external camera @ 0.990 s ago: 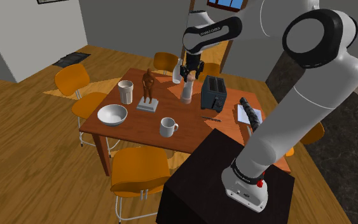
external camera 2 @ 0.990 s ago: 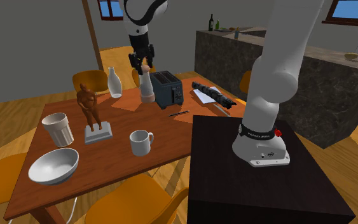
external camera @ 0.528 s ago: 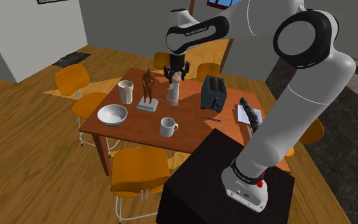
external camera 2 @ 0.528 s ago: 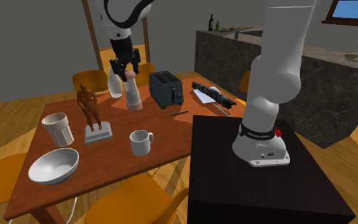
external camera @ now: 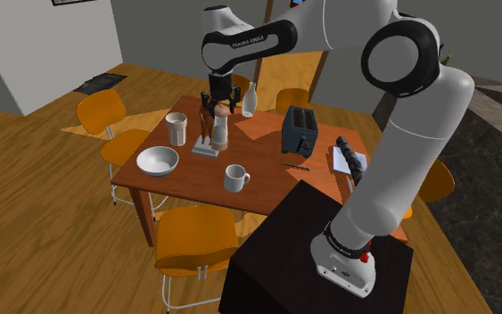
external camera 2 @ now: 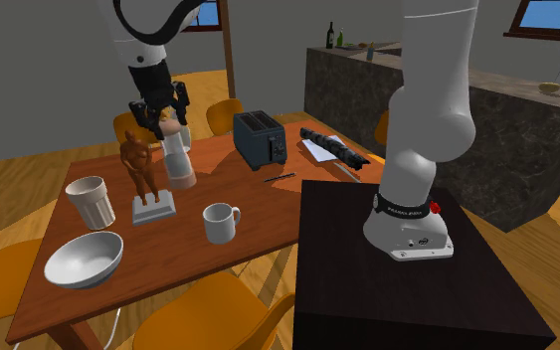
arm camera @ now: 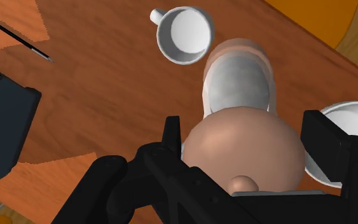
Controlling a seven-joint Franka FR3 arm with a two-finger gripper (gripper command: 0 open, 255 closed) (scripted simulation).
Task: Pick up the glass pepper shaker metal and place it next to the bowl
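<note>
Shoulder view has the pincer (external camera: 219, 105) clamped on the rounded top of the pepper shaker (external camera: 218, 134). The shaker hangs upright over the desk (external camera: 267, 183), just beside the brown figurine (external camera: 205, 125). It seems lifted clear, though its base is hard to judge. So the pick-up looks done. What is left, I judge: carry it across to the bowl (external camera: 157, 162), which sits apart near the desk's edge, set it down beside the rim, and release.

Orange chairs (external camera: 98, 112) ring a wooden table (external camera: 195, 176) on plank floor (external camera: 26, 196), grey wall (external camera: 151, 31) behind.
</note>
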